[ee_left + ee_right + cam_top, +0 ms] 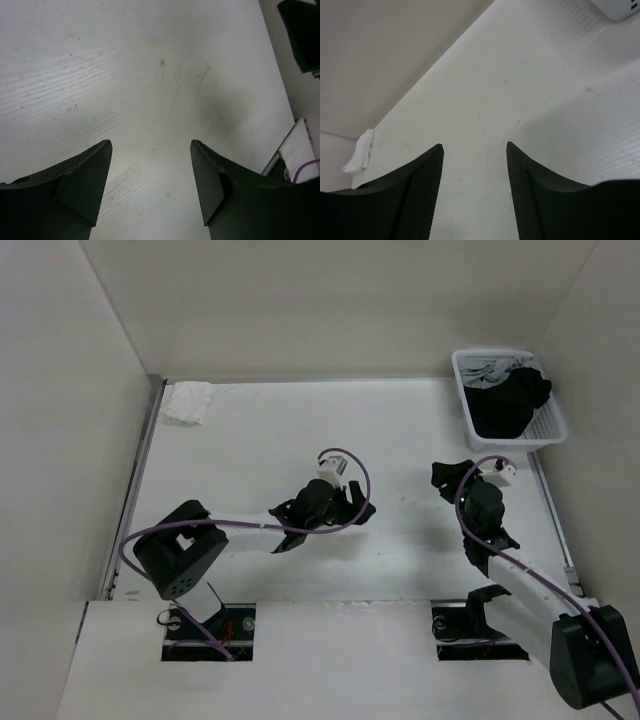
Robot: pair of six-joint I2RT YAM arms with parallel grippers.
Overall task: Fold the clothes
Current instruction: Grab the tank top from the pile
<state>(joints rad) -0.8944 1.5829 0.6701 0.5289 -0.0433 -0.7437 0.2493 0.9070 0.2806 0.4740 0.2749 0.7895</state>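
the black garment (pixel 510 405) is not laid out yet: it sits bunched in the white basket (pixel 548 436) at the far right corner of the surface (pixel 260 450), heaped over the rim on one side, with a grey garment (pixel 488 370) tucked beside it toward the back. nothing of it reaches the open middle, so the folding has not begun and the first job looks to be getting it out and spread flat.

the left fingers (pixel 358 510) hover over the centre of the surface, spread wide and holding nothing; the left wrist view shows only bare, lightly scuffed white between them. that spot is probably where the garment will be spread, so the arm seems parked ready to take a corner once the fabric arrives.

the right fingers (pixel 447 475) are also spread and empty, poised just short of the basket and nearer to it than the left ones. being on the basket's side, this arm is the natural one to reach in. the right wrist view looks across the bare surface toward the far left corner, where a small white cloth (pixel 188 402) lies crumpled against the wall, well apart from everything and likely no part of this job.

the thin fabric is soft and may snag on the basket's slots or drag the grey piece along.
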